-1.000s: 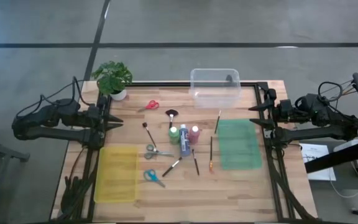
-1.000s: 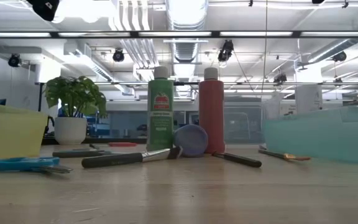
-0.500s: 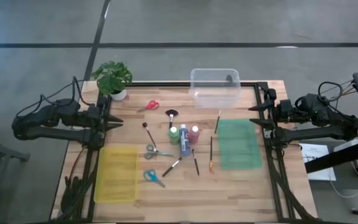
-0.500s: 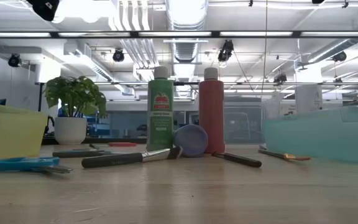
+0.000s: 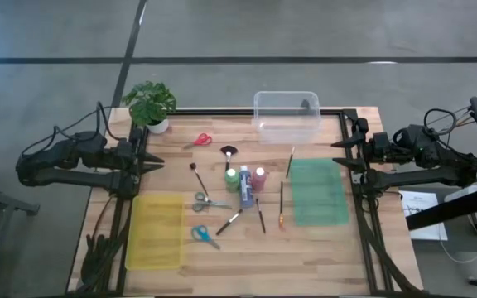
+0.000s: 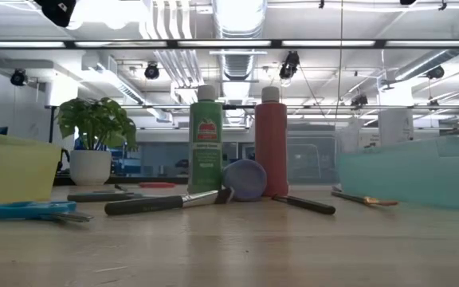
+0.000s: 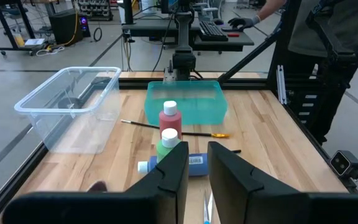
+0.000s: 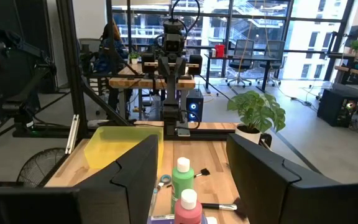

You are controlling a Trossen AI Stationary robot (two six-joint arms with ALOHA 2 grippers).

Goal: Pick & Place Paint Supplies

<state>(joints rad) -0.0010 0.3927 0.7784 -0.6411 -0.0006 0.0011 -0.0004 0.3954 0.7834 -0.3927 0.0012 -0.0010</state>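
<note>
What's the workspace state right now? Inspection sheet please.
Surface: wooden table, with yellow tray, teal tray and clear bin.
Job's things: green bottle and pink bottle upright, blue bottle lying; brushes and scissors loose mid-table.
Clutter: plant at the far left corner.
End effectors: left narrowly open, right open; both empty at the table edges.
Cables: bundles on both arms.
Surroundings: a person beyond the table.

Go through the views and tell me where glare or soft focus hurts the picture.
Low view: ceiling lights blow out the top, and the near blue scissors look soft. High view: even light, faint shadows on the table. Left wrist view: clear plastic bin shows only mild reflections. Right wrist view: bright windows behind, green bottle still readable.
</note>
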